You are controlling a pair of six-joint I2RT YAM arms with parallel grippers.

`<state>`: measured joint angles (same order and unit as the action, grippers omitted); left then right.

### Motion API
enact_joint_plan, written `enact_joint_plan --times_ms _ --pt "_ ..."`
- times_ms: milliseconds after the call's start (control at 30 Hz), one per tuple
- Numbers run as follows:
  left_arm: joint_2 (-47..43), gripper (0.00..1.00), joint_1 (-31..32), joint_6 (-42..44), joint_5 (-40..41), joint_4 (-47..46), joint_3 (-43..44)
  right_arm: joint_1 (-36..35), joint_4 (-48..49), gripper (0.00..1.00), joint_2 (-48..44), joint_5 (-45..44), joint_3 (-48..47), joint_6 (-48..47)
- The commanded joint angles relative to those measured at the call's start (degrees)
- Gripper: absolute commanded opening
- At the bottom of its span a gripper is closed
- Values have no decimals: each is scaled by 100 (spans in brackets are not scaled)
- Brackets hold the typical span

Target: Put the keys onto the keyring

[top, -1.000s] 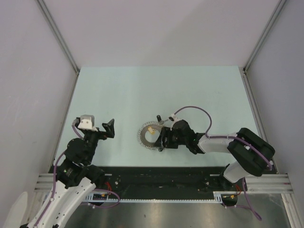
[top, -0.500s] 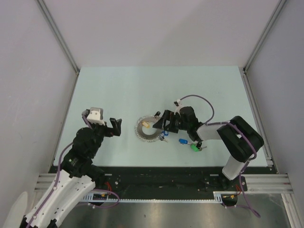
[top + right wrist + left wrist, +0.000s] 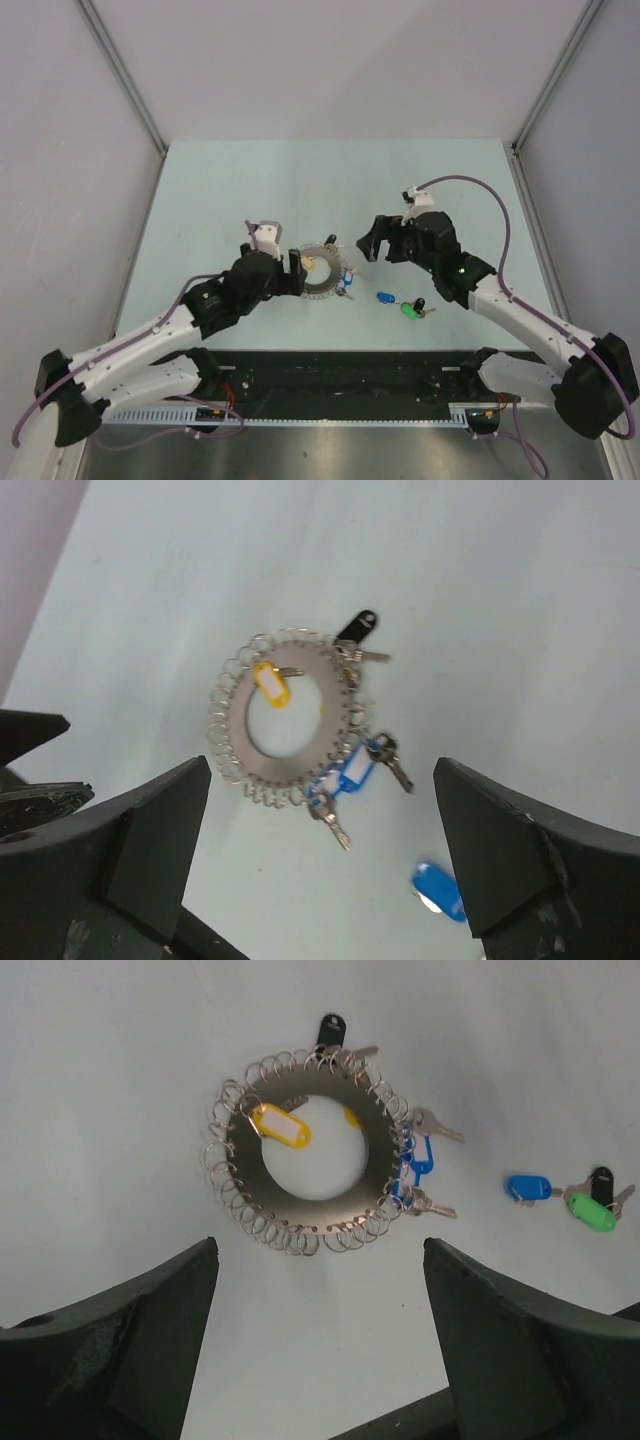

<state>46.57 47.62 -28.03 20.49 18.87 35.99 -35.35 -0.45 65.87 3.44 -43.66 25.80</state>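
The keyring [image 3: 307, 285] lies flat at the table's middle, a grey ring edged with wire loops. It also shows in the left wrist view [image 3: 300, 1212] and the right wrist view [image 3: 238, 730]. A yellow-tagged key [image 3: 282, 1126], a black-tagged key [image 3: 331, 1030] and blue-tagged keys [image 3: 418, 1155] sit on or against the ring. Loose blue [image 3: 385, 297], green [image 3: 409, 311] and black [image 3: 420, 302] keys lie to its right. My left gripper [image 3: 290, 268] is open and empty at the ring's left edge, above it [image 3: 320, 1250]. My right gripper [image 3: 375, 243] is open and empty, raised right of the ring [image 3: 322, 765].
Grey walls with metal rails bound the pale green table [image 3: 250, 190] on three sides. The black arm-mount rail [image 3: 340, 375] runs along the near edge. The loose blue key shows low in the right wrist view [image 3: 440, 892].
My left arm has reached out to the right, up to the ring. My right gripper has lifted off the ring and drawn back right, uncovering the loose blue, green and black keys.
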Motion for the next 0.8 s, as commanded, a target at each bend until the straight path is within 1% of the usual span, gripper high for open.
enact_joint_plan --times_ms 0,67,200,267,367,400,467,533,667,700,767 --pt "888 86 563 -729 964 212 672 81 -1474 100 -766 -1274 -108 -304" --pt "1213 83 705 -870 1237 248 865 204 -1616 100 -987 -1372 -64 -260" --pt "1942 74 916 -1230 1379 196 972 555 -1801 100 -1470 -1355 33 -242" --pt "2110 71 960 -1380 1370 108 989 670 -1783 100 -1602 -1364 129 -277" --pt "2488 67 1048 -1538 1396 134 1077 705 -1731 100 -1814 -1407 261 -400" --pt "2567 64 1065 -1600 1414 160 1094 697 -1739 100 -1849 -1416 279 -435" --pt "2761 60 1083 -1793 1423 135 1086 688 -1739 100 -1946 -1416 331 -479" --pt "2927 54 1127 -1916 1370 38 1068 679 -1757 100 -2016 -1451 375 -515" --pt "3313 48 1188 -1934 1247 -103 1225 661 -1731 100 -2139 -1539 472 -620" --pt "3402 44 1206 -1925 1247 -77 1279 670 -1704 100 -2148 -1548 490 -620" --pt "3639 40 1206 -1890 1247 -68 1384 679 -1678 100 -2183 -1583 525 -647"
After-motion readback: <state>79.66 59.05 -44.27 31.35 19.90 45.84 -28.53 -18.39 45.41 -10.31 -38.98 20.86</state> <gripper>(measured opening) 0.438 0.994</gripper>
